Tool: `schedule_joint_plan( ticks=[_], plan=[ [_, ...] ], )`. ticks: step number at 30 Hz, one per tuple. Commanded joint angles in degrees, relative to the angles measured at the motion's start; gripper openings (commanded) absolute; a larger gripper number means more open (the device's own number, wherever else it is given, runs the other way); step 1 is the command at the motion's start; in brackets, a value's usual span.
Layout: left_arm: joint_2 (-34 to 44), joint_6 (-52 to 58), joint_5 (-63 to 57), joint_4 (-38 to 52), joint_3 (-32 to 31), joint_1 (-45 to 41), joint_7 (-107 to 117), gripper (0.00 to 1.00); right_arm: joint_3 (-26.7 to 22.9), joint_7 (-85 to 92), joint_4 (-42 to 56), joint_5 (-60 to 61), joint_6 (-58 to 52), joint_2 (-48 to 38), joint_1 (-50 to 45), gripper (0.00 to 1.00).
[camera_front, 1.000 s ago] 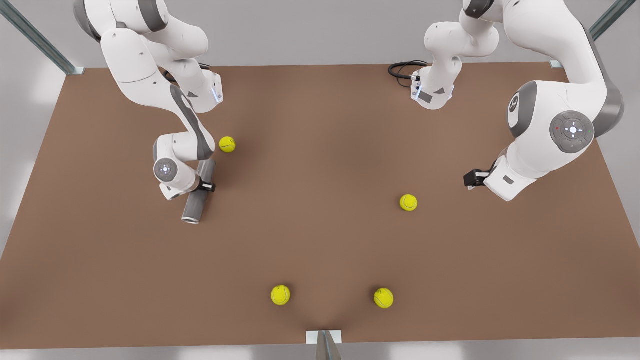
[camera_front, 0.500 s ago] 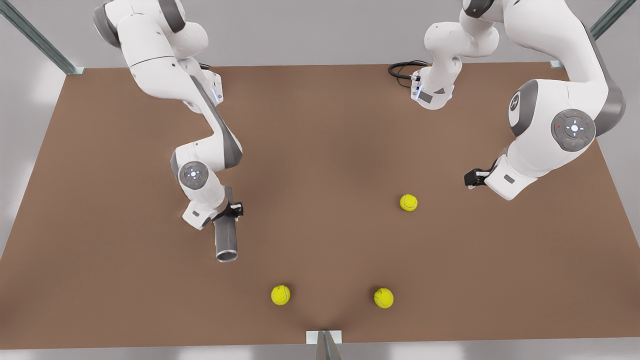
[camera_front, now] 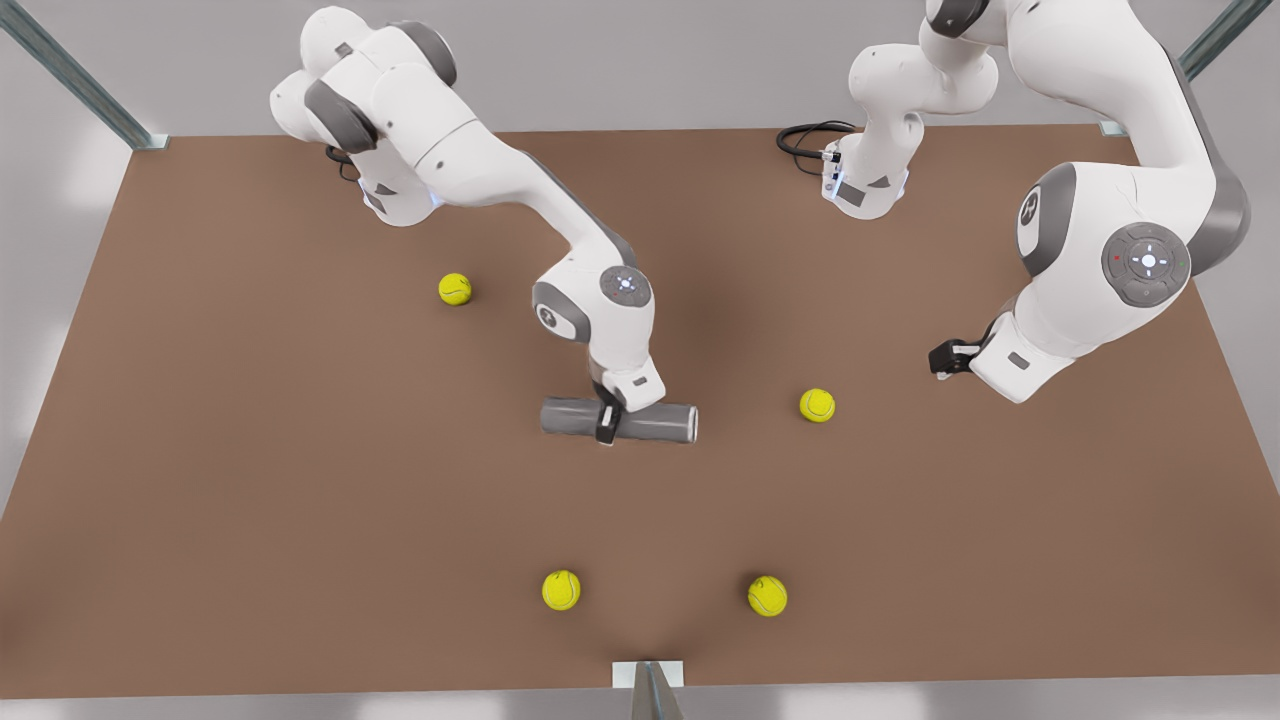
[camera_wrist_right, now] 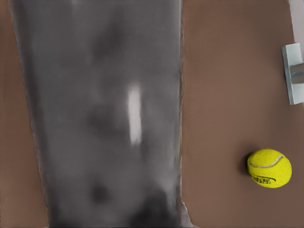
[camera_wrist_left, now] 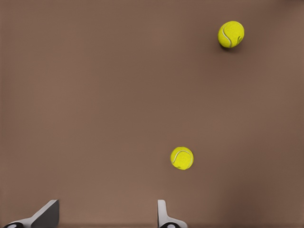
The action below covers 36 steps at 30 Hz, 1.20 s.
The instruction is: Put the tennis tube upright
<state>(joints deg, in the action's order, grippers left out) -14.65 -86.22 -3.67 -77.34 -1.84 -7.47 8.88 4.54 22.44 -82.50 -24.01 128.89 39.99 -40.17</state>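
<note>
Swung toward mid-table since a second ago, the right gripper (camera_front: 607,425) is clamping the tennis tube (camera_front: 619,420) crosswise, seemingly just above the table (camera_front: 250,480). Over the front view's right side, the left gripper (camera_front: 941,360) is waiting, fingers (camera_wrist_left: 46,214) spread.

A bare brown surface under soft, even light.

The surface (camera_front: 300,520) is matte brown, edged by pale grey floor. Grey metal struts (camera_front: 70,75) slant in at both far corners, a small bracket (camera_front: 648,675) sits at the near edge, and a black cable (camera_front: 805,138) coils at the back.
</note>
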Motion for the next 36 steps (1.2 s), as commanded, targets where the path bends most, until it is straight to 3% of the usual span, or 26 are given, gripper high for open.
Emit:
schedule_joint_plan(
  ticks=[1,13,20,22,23,24,36],
  plan=[
    [0.06,0.00,-0.02,0.00,0.00,0.00,0.09,1.00,0.03,33.02,0.15,-1.39,5.93,1.40,-1.57,0.69],
    [-0.46,-0.17,-0.02,0.08,0.00,-0.09,0.88,1.00,0.20,14.30,4.19,-0.69,12.00,10.55,-5.70,0.69],
    [-0.37,0.00,-0.02,0.08,0.00,-0.09,0.97,1.00,-0.15,13.68,3.84,21.98,11.12,11.34,-5.97,0.69],
    [-0.37,0.00,-0.02,0.08,0.00,-0.18,0.97,1.00,-0.23,13.86,3.93,21.37,11.29,11.95,-6.06,0.69],
    [-0.37,0.00,-0.02,0.08,0.00,-0.09,0.88,1.00,-0.15,13.95,3.84,21.20,11.29,12.21,-6.06,0.73],
    [-0.46,0.00,-0.02,0.08,0.00,-0.09,0.97,1.00,-0.23,13.94,3.84,21.81,11.82,13.18,-6.06,1.00],
    [-0.29,0.00,-0.02,0.08,0.00,-0.18,1.23,1.00,0.20,14.47,4.02,21.11,11.03,9.49,-5.88,1.00]
  ],
)
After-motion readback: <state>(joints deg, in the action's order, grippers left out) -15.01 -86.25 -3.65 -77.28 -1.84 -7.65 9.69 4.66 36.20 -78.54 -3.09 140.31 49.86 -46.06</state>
